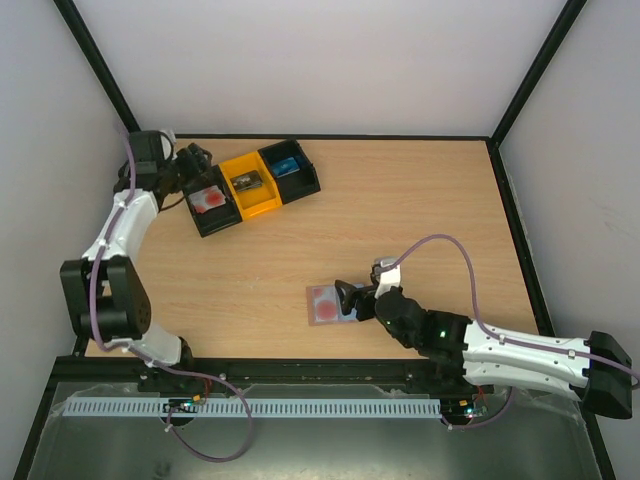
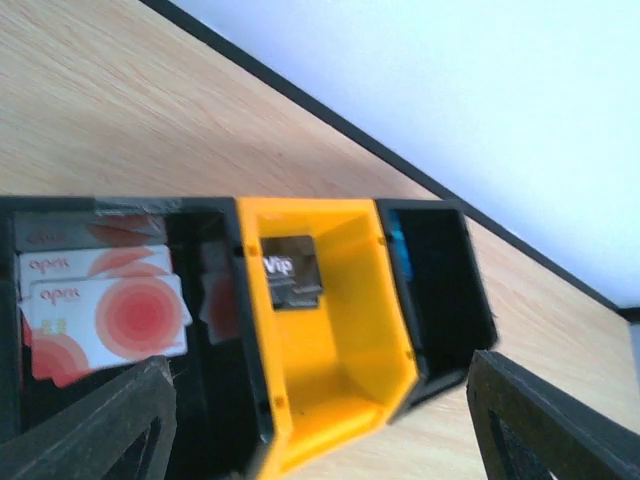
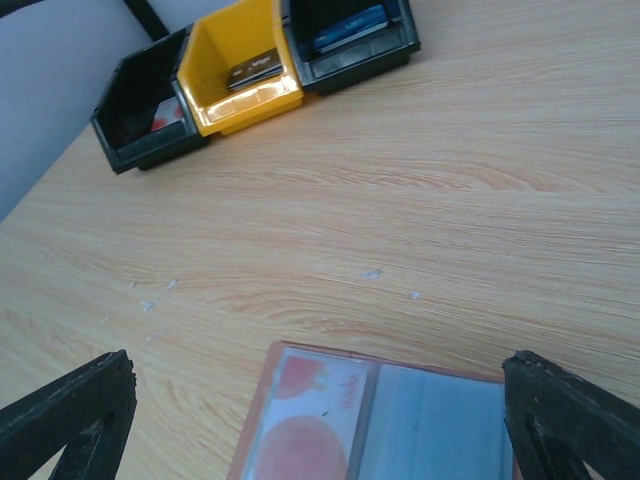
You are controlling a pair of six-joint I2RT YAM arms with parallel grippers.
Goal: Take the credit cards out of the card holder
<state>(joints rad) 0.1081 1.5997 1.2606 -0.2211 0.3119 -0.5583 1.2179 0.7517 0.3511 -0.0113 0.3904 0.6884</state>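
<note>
The left hand (image 1: 196, 160) hung over the row of three bins, which touched side by side. Its fingers (image 2: 90, 425) were spread wide, with nothing between them. Below its left finger sat a black bin (image 2: 205, 400) holding a small stack of white cards with red circles (image 2: 105, 315), fanned slightly over one another. Under the middle of the hand was the yellow bin (image 2: 330, 400), with a dark card marked "Vip" (image 2: 290, 270) lying on its floor. Toward the right finger stood a second black bin (image 2: 445, 300), with a blue edge (image 2: 397, 250) showing against its wall.

The right hand (image 1: 348, 300) was low over the bench (image 1: 430, 210), well apart from the bins, and its jaws also stood wide and held nothing. The card holder (image 3: 400, 420) lay opened flat on the bench, just ahead of this hand and between its two fingers (image 3: 70, 425). In the wrist view it touched neither finger. It had a brown rim. Its pocket on the side of the hand's left finger held a pale card with red circles (image 3: 310, 425), and the pocket on the other side looked greyish. From above, the fingertips overlapped the holder's near edge, but they were raised above it, not resting on it.
</note>
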